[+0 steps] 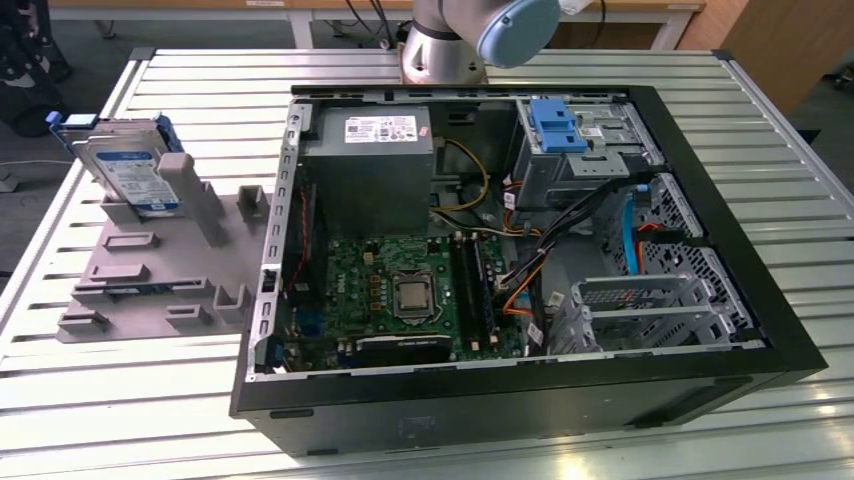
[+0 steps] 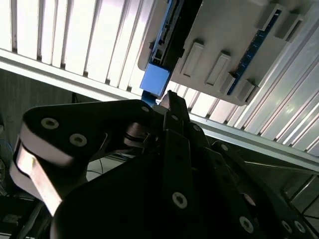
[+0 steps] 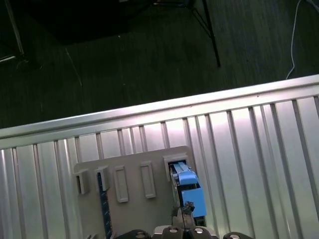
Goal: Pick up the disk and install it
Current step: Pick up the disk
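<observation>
- Disk (image 1: 131,172) stands upright on edge in the grey slotted fixture (image 1: 147,270), at the far end of it, on the exterior view's left. The label side faces the camera, and the blue carrier frame shows along its edges.
- Fixture sits flat on the slatted metal table (image 1: 120,400), just beside the open PC case (image 1: 534,410).
- Gripper (image 3: 183,211) hangs above the disk (image 3: 188,189), apart from it and roughly lined up with its blue end in the first wrist view.
- In the second wrist view the gripper (image 2: 170,102) tip points at the blue carrier end of the disk (image 2: 155,82), which is seated in the fixture (image 2: 224,40).
- The gripper is closed. The disk is in its slot, not in its grasp.
- Case lies on its side with the panel off: motherboard (image 1: 400,290) in the middle, grey power supply (image 1: 374,165) behind it, blue latch bracket (image 1: 554,125) at the far bay, metal drive cage (image 1: 654,305) on the exterior view's right.
- Arm base (image 1: 461,35) stands behind the case.
</observation>
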Controlling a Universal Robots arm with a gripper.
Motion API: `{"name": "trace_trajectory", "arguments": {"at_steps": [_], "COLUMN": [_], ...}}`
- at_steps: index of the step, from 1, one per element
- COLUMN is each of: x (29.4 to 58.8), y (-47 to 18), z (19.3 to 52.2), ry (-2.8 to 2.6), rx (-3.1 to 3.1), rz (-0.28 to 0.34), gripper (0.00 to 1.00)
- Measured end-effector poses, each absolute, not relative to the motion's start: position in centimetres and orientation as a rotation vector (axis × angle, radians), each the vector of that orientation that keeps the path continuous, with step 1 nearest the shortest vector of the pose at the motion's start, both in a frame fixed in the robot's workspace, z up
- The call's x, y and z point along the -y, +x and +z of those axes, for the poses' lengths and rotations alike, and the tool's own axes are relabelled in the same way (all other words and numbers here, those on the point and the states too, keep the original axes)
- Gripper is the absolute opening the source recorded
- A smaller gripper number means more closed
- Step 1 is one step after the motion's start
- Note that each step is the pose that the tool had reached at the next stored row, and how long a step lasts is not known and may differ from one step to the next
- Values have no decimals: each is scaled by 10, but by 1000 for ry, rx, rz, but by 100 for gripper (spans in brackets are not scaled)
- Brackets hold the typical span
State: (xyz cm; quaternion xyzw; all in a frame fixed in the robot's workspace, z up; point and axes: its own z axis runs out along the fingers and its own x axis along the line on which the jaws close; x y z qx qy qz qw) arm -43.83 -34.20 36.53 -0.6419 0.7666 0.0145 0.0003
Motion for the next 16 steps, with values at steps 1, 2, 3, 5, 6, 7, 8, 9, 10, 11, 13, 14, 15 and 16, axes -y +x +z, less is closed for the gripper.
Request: {"name": "trace_trajectory", "arguments": {"at_steps": [1,2,3,5,6,7,8,9,10,11,13,14,15,16], "x": [342,342,342,342,342,342,342,342,342,342,342,342,342,342], "y": [-438,-438,-438,-438,-438,-438,-438,-438,-438,-438,-438,-438,-438,-438], "z": [365,365,365,365,365,365,365,365,365,365,365,365,365,365], "ry": [-2039,-2061,-2082,-2124,-2144,-2153,-2154,-2154,-2154,-2154,-2154,-2154,-2154,-2154], "rx": [-2389,-2370,-2352,-2315,-2297,-2288,-2288,-2288,-2288,-2288,-2288,-2288,-2288,-2288], "rz": [45,45,45,45,45,45,45,45,45,45,45,45,45,45], "gripper": [11,11,11,11,11,11,11,11,11,11,11,17,24,24]}}
